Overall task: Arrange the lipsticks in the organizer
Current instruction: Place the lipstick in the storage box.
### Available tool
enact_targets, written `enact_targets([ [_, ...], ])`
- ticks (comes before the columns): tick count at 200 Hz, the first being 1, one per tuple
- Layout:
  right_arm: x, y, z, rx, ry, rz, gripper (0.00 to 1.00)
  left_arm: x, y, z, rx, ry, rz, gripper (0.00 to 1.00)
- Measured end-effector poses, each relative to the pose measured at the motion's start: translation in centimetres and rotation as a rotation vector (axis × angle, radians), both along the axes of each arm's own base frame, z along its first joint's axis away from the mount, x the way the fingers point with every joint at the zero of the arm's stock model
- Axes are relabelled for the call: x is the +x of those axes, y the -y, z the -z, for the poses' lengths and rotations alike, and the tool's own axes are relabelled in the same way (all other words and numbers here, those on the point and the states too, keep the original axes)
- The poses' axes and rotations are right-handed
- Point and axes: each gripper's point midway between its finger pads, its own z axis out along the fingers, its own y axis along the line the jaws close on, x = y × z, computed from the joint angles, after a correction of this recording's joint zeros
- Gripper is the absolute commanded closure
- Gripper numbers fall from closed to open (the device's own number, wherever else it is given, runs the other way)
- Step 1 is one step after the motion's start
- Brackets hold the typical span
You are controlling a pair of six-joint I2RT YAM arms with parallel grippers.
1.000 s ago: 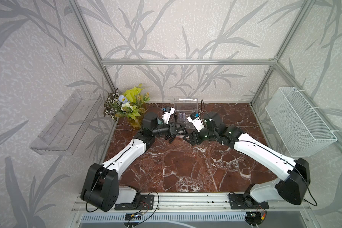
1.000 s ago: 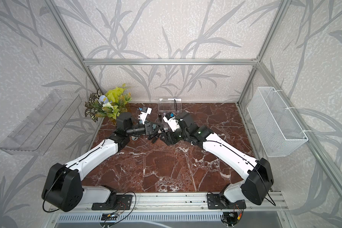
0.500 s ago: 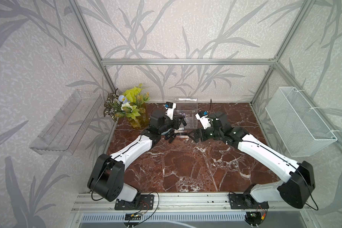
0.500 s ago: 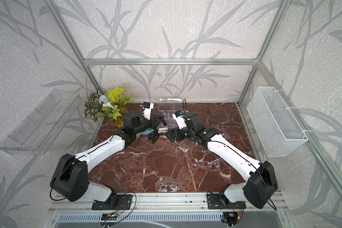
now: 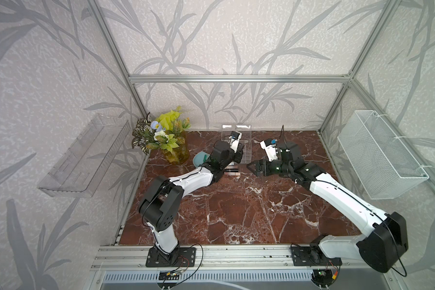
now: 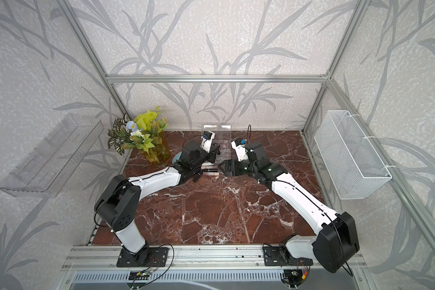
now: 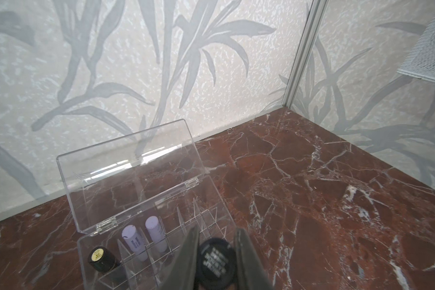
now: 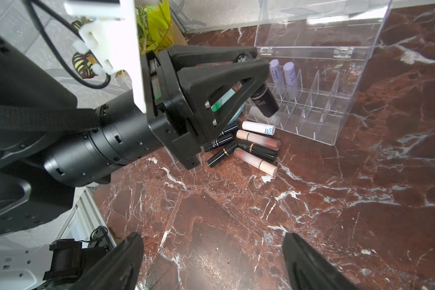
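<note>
nearest me, the right gripper (image 8: 211, 251) hangs over the bare marble table (image 8: 337, 200), jaws spread wide with nothing between them. just beyond it the loose lipsticks (image 8: 251, 148) lie huddled on the table, touching one another, right beside the front wall of the organizer (image 8: 337, 125). above that front edge the left gripper (image 7: 216, 236) is clamped on a black lipstick (image 8: 265, 103). it hangs tilted, its lower end over the cells nearest the pile. further in, two lilac tubes (image 7: 141, 238) and a black tube with a pale top (image 7: 101, 258) stand in the back row, below the raised lid (image 7: 126, 163).

my worry is that tilt. if i lower it as it hangs, i judge the end could catch a divider and the tube could end up lying across the cells. the clear box looks light too, so a push on a wall might slide it or knock the lid. the left arm also sits over the pile and could scatter it.

a second ago both grippers were nose to nose, high above the pile. since then the left has swung forward and down to the organizer. the right has backed away and opened wider.
</note>
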Motion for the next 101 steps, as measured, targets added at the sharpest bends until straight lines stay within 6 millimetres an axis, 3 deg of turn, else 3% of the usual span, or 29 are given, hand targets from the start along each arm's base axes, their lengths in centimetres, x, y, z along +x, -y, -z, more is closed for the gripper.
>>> enact_targets([
  [52,0.1,0.2,0.2,0.036,-0.024,0.005,0.11,4.3,0.8,4.1,0.092,0.018,-0.079,0.9],
  [71,-0.2,0.1,0.5,0.049,-0.039,-0.001,0.11,5.8,1.3,4.9,0.111,0.026,-0.102,0.9],
  [101,-0.5,0.1,0.9,0.055,-0.057,-0.007,0.11,6.5,1.2,5.4,0.131,0.032,-0.125,0.91],
])
